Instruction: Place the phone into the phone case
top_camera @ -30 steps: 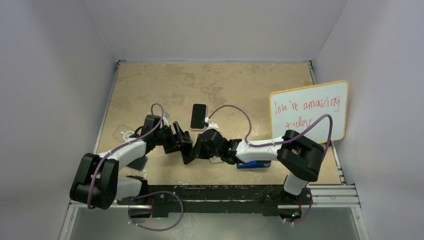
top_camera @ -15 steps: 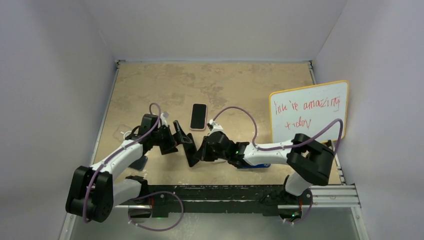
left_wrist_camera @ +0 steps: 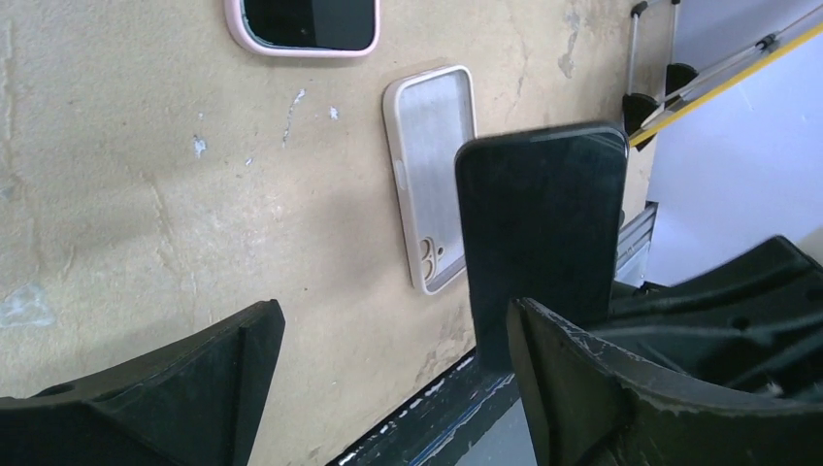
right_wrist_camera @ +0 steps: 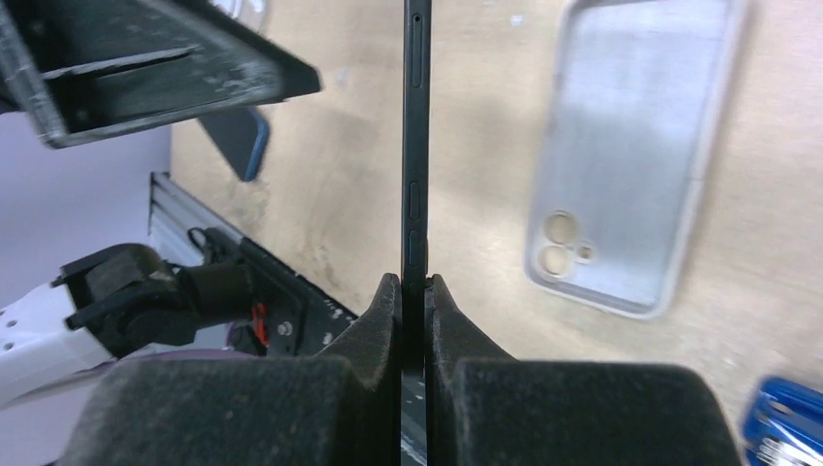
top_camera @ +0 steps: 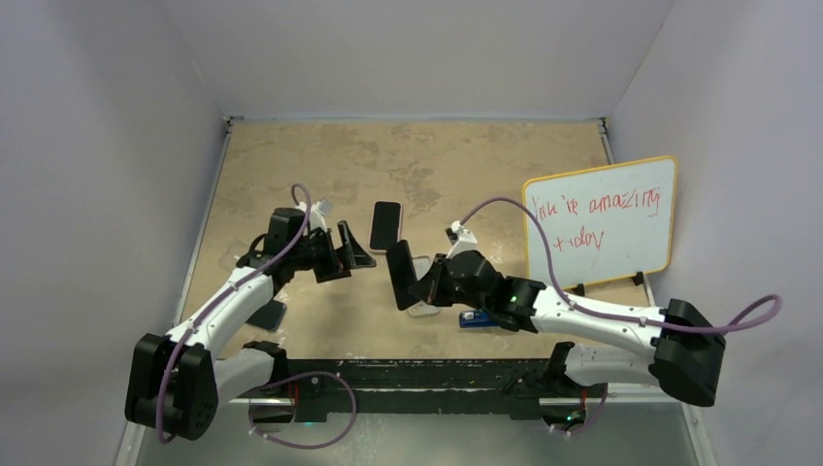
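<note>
Right tool (right_wrist_camera: 414, 291) is clenched on the lower end of the phone (right_wrist_camera: 415, 146), holding it on edge above the counter (right_wrist_camera: 330, 146), with the phone case (right_wrist_camera: 631, 155) lying open-side up just off to its side. Such a narrow pinch may let the phone pivot or slip as it is laid flat, and the loose case could skid under a corner. Left tool (left_wrist_camera: 393, 311), released and empty just opposite, might get clipped.

phone (left_wrist_camera: 539, 233): black, upright, lifted | phone case (left_wrist_camera: 434, 175): pale, flat, hollow up
</note>
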Controlling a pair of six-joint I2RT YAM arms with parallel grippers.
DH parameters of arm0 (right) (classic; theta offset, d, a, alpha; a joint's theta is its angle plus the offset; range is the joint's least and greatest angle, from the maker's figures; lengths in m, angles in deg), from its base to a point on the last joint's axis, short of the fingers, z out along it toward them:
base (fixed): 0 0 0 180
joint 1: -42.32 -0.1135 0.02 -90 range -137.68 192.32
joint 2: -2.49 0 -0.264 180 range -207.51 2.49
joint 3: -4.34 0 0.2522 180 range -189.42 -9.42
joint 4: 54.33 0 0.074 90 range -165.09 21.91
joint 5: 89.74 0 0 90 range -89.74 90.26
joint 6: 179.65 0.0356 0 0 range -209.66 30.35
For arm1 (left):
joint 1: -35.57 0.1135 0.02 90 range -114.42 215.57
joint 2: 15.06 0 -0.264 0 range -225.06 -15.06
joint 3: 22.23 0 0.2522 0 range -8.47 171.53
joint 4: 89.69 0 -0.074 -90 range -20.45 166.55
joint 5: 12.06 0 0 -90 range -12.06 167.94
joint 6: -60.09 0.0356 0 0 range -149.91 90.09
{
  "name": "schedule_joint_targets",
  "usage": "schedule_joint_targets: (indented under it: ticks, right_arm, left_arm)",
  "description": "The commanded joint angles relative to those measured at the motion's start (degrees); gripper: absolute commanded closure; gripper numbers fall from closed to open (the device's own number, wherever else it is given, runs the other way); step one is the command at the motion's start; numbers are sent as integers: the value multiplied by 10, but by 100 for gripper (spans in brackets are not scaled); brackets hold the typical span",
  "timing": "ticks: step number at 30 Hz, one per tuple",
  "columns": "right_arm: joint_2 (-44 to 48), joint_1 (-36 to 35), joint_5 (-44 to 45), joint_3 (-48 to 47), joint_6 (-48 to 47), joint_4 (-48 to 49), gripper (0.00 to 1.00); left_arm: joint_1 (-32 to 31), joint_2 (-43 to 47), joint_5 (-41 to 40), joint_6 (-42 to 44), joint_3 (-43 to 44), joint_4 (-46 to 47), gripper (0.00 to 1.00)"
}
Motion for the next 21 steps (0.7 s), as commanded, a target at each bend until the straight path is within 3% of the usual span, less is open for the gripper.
schedule_joint_targets:
  ticks: [1, 5, 21]
  right_arm:
    - [52, 33, 28, 29, -5, -59, 100]
    - [66, 63, -2, 56, 11, -52, 100]
    - [20, 76, -39, 100, 16, 37, 100]
  left_arm:
    - [-5, -5, 33, 13, -8, 50, 13]
    - [-14, -15, 36, -6, -21, 86, 18]
    - [-86, -88, -12, -64, -38, 197, 31]
